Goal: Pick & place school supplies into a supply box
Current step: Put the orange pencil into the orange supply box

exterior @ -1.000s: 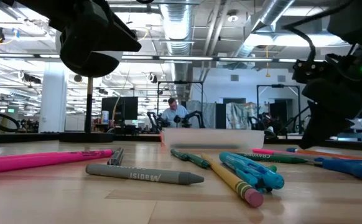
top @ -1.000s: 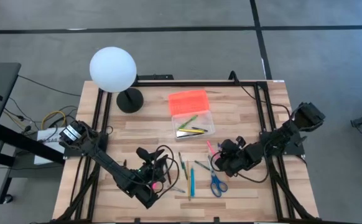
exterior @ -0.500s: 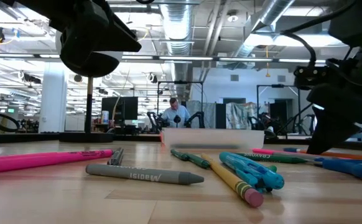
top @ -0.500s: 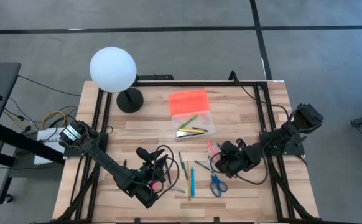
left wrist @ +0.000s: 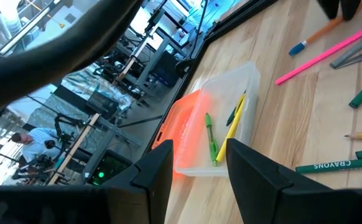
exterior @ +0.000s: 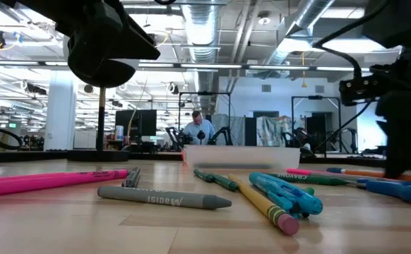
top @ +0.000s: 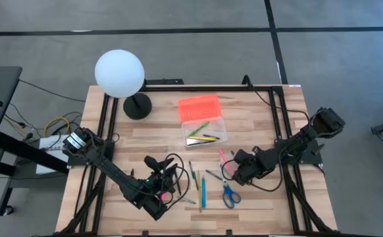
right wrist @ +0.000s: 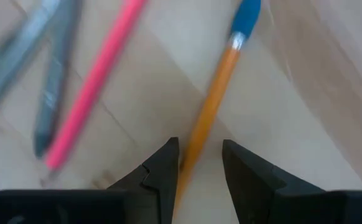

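Hovering low over the loose pile, the right gripper [right wrist: 199,163] has its fingers parted either side of an orange paintbrush [right wrist: 213,102] with a blue end, lined up to pinch it, nothing gripped yet. The paintbrush lies flat on the table [top: 257,118], right of the blue-handled scissors [top: 229,193]. The supply box [top: 204,129] sits farther back with its orange lid [top: 199,107] flipped open, a few pens already inside. The left gripper [left wrist: 199,171] waits near-left, fingers apart, probably empty.

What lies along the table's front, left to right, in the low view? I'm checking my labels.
Pink marker → grey crayon → yellow pencil → blue pens.
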Available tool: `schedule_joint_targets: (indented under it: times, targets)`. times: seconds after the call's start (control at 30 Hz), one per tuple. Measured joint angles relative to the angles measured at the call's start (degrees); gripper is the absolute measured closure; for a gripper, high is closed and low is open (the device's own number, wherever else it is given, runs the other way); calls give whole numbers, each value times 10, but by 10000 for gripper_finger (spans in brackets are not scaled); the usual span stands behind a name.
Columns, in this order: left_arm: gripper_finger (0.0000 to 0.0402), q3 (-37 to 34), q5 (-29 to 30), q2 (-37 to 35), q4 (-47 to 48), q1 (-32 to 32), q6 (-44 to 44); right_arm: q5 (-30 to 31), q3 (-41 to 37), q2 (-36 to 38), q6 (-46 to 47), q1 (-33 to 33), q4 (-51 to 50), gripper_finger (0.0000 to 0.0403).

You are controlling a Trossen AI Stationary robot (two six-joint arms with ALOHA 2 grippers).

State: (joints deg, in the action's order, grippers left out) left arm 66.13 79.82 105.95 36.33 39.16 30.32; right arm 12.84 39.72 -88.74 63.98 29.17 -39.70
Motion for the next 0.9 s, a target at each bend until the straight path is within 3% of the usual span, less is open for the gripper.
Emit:
schedule_joint_targets:
  times: [0.17, 0.4, 0.77, 0.9]
  targets:
    - [258, 0, 0, 0, 26, 0, 24, -35, 7, 0, -14, -1, -30, 285]
    - [258, 0, 0, 0, 42, 0, 40, -40, 7, 1, -24, -1, -30, 289]
    - [258, 0, -1, 0, 42, 0, 40, -35, 7, -2, -42, -7, -29, 389]
    - [258, 0, -1, 0, 42, 0, 40, -32, 7, -2, -45, -7, -29, 390]
